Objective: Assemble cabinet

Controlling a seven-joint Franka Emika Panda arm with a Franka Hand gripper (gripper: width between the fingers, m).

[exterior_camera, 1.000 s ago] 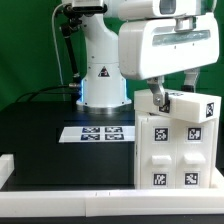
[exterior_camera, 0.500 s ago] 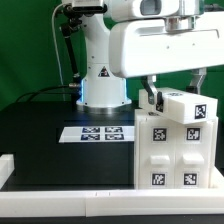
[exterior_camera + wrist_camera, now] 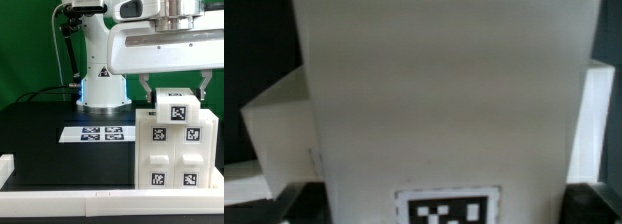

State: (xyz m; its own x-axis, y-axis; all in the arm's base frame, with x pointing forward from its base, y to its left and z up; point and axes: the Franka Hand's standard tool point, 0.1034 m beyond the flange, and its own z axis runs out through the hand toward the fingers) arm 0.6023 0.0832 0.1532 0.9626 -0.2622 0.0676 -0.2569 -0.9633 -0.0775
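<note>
The white cabinet body (image 3: 172, 152) stands at the exterior view's right, with several square tags on its front. A smaller white block (image 3: 178, 108) with a tag on its front and another on its top rests on top of it. My gripper (image 3: 175, 95) is directly above, and its dark fingers (image 3: 147, 90) flank the block on both sides and are shut on it. In the wrist view the block (image 3: 429, 100) fills the middle, its top tag (image 3: 446, 207) between the dark fingertips (image 3: 267, 205). Part of the cabinet body (image 3: 274, 125) shows beside it.
The marker board (image 3: 100, 132) lies flat on the black table to the left of the cabinet. The arm's white base (image 3: 100, 85) stands behind it. A white rim (image 3: 60, 195) runs along the table's front, with a green backdrop behind.
My gripper has turned with the white block in it. The block was skewed on the cabinet top and now sits square, with its front tag facing the exterior camera.
</note>
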